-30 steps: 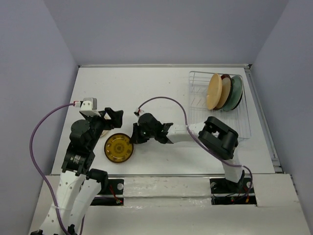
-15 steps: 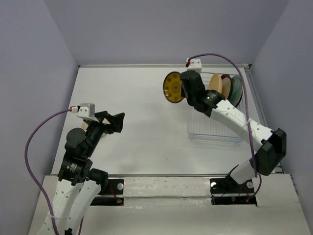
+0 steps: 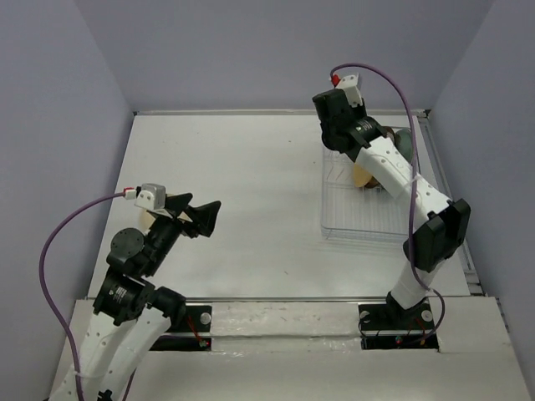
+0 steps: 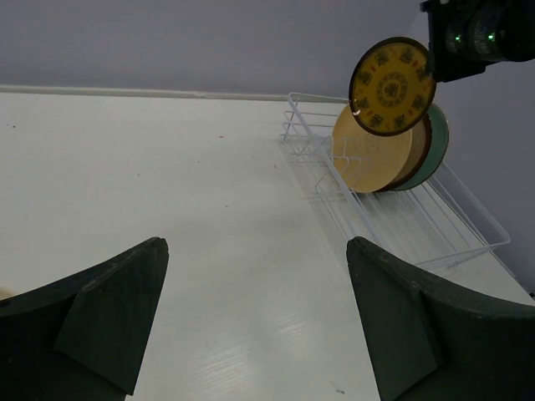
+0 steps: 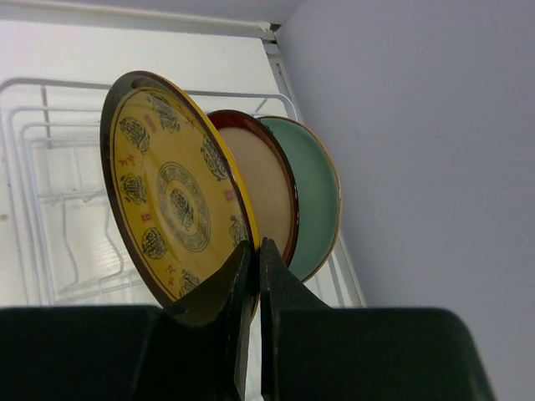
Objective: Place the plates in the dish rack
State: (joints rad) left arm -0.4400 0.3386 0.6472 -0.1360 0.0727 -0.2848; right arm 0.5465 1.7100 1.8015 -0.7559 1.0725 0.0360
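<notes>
- Right gripper (image 5: pixel 256 255) pinched the yellow plate (image 5: pixel 171 196) by its rim over the rack (image 3: pixel 368 219) at 2 o'clock; left gripper (image 4: pixel 255 317) gaped empty.
- Best lowered upright; the next slot seemed free.

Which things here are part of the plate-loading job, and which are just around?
Job: amber plate in the shut right gripper; peach plate, red-rimmed plate, teal plate standing in the dish rack.
Not job: purple cables, white table.
</notes>
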